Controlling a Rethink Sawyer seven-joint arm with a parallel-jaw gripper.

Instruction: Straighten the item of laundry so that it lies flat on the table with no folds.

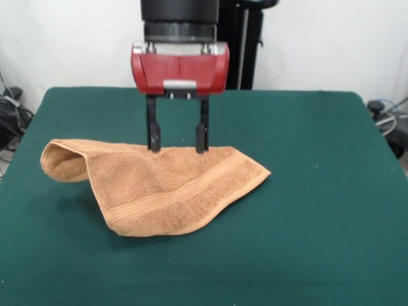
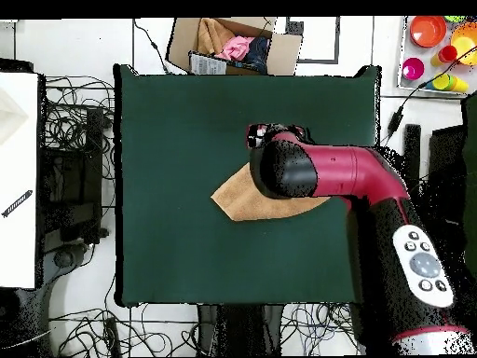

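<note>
The orange-tan towel point(image 1: 166, 188) lies crumpled left of the middle of the green table point(image 1: 319, 159). Its left end is folded over into a raised loop point(image 1: 64, 162), and a woven band runs slantwise across its front. My gripper point(image 1: 177, 150) hangs at a tilt over the towel's far edge. Its two black fingers point(image 1: 153, 137) are spread wide apart and their tips are well above the table, holding nothing. In the overhead view the arm point(image 2: 317, 172) covers the gripper and much of the towel point(image 2: 238, 200); a pointed corner of the towel sticks out to the left on the table point(image 2: 168, 140).
A cardboard box point(image 2: 233, 45) with clothes stands beyond the table's far edge in the overhead view. Coloured bowls and cups point(image 2: 438, 47) are at the top right. Cables lie round the table. A white surface point(image 2: 19, 177) is at the left.
</note>
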